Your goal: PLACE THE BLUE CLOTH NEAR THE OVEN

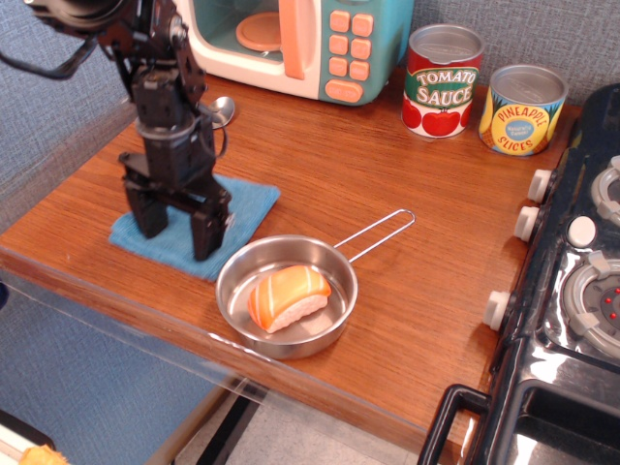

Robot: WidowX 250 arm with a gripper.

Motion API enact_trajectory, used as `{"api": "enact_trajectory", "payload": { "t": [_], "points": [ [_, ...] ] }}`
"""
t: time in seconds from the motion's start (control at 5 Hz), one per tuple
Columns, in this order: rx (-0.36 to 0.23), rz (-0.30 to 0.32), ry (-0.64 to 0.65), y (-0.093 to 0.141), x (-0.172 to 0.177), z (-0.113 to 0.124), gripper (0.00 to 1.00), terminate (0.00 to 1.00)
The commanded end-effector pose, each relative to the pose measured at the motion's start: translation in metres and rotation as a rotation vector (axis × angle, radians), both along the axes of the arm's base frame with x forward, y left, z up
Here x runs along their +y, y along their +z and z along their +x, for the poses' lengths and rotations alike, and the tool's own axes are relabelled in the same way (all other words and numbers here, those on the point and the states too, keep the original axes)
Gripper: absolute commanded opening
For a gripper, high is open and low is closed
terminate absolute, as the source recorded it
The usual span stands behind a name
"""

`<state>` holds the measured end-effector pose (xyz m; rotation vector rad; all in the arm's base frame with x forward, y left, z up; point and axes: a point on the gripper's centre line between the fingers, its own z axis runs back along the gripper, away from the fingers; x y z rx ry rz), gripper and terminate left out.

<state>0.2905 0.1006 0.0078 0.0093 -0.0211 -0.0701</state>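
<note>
The gripper (176, 221) stands with fingers apart, tips pressed down on the blue cloth (242, 201) near the table's front left edge; the oven (300, 39) sits at the back edge, beyond.

The robot arm (160, 92) is matte black all over, built from boxy, servo-like segments stacked one on another with flat faces and squared corners. Thin black cables (215, 131) loop loosely along its 3 o'clock side, and a thicker black cable (44, 66) curves off toward 9 o'clock. The gripper (176, 221) ends in two broad, blocky black jaws with blunt tips. No markings or screws can be made out.
</note>
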Motion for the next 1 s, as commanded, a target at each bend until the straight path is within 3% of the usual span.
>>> {"api": "enact_trajectory", "payload": {
  "t": [0.0,0.4,0.8],
  "points": [
    [-0.107,-0.058,-0.141,0.014,-0.041,0.071,1.00,0.00],
    [-0.128,-0.062,-0.193,0.019,-0.076,0.101,1.00,0.00],
    [-0.138,-0.023,-0.052,0.037,-0.069,0.118,1.00,0.00]
  ]
}}
